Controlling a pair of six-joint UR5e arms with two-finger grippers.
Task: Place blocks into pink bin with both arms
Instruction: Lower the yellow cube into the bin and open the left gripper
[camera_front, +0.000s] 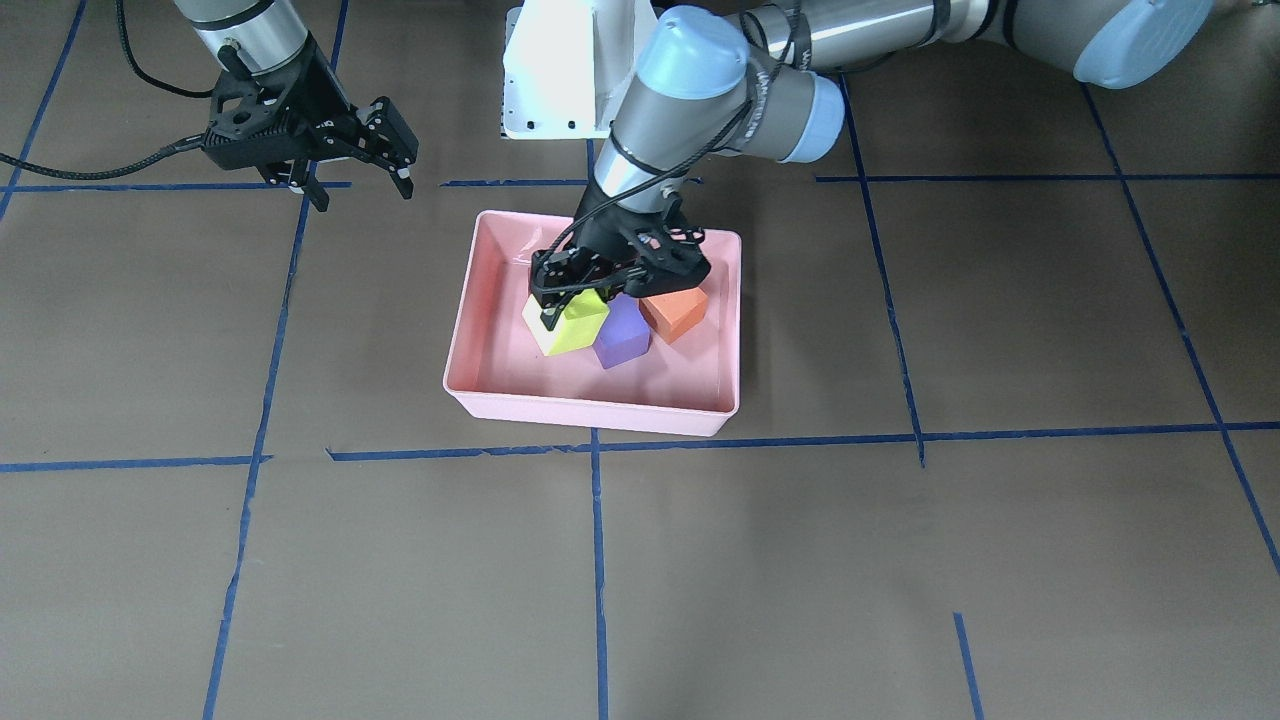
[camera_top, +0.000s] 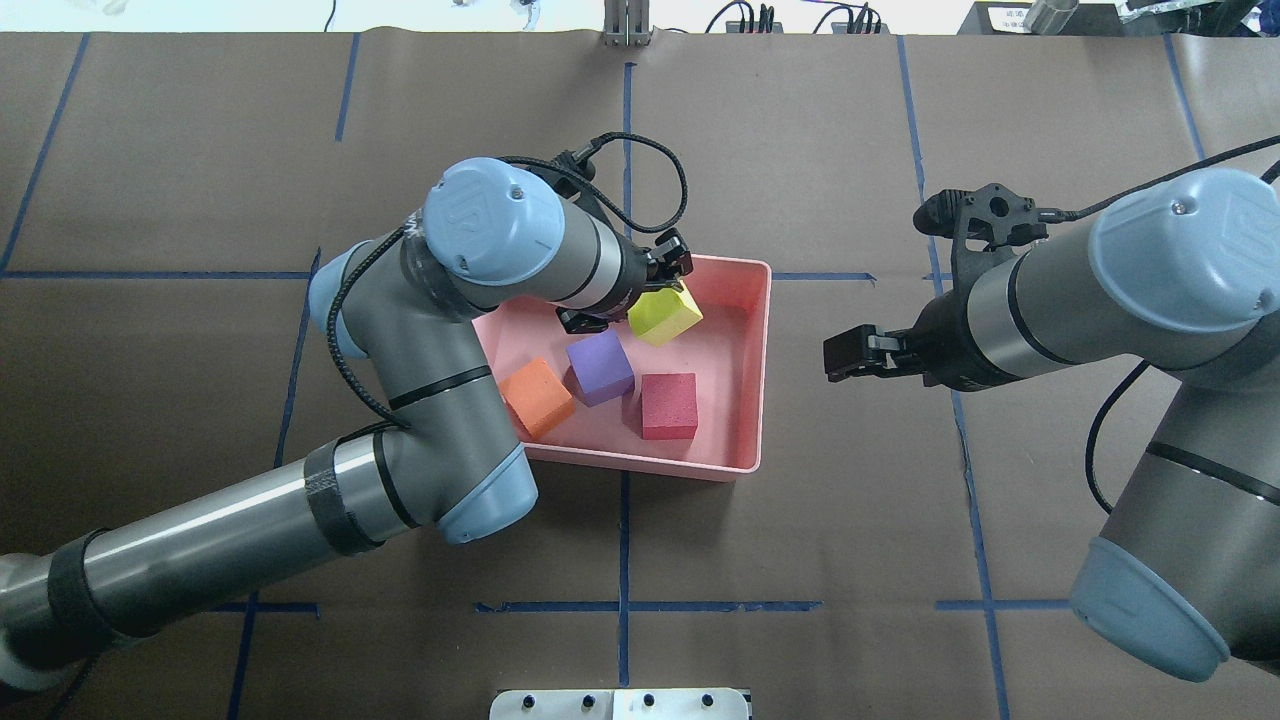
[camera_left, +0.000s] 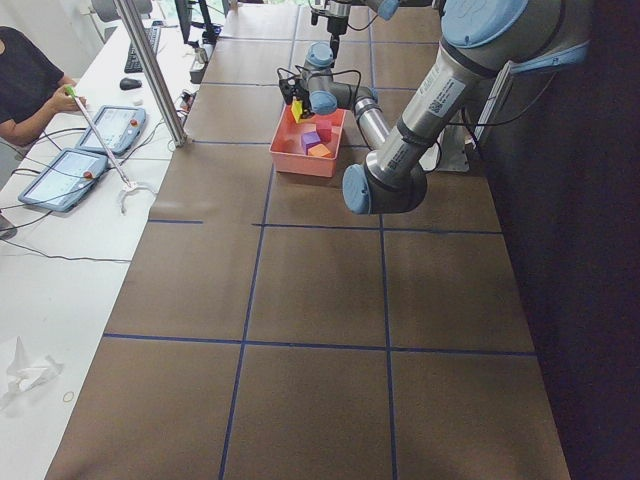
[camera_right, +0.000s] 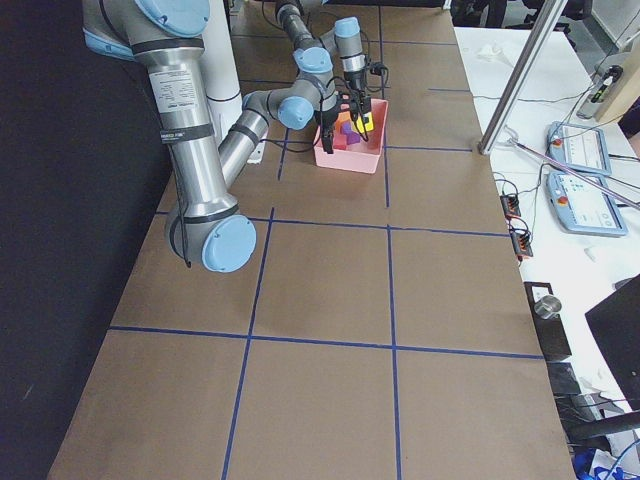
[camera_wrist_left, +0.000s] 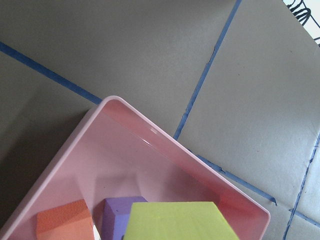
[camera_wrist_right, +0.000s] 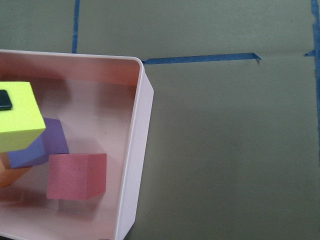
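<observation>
The pink bin lies mid-table. In it rest the orange block, the purple block and the red block. My left gripper is shut on the yellow-green block and holds it tilted, low over the bin's far part, beside the purple block. In the front view the yellow-green block sits under the left gripper, and the red block is hidden. My right gripper is open and empty, apart from the bin on my right. The right wrist view shows the red block.
Brown paper with blue tape lines covers the table. A white pedestal stands at my base behind the bin. An operator with tablets sits at a side desk beyond the table's far edge.
</observation>
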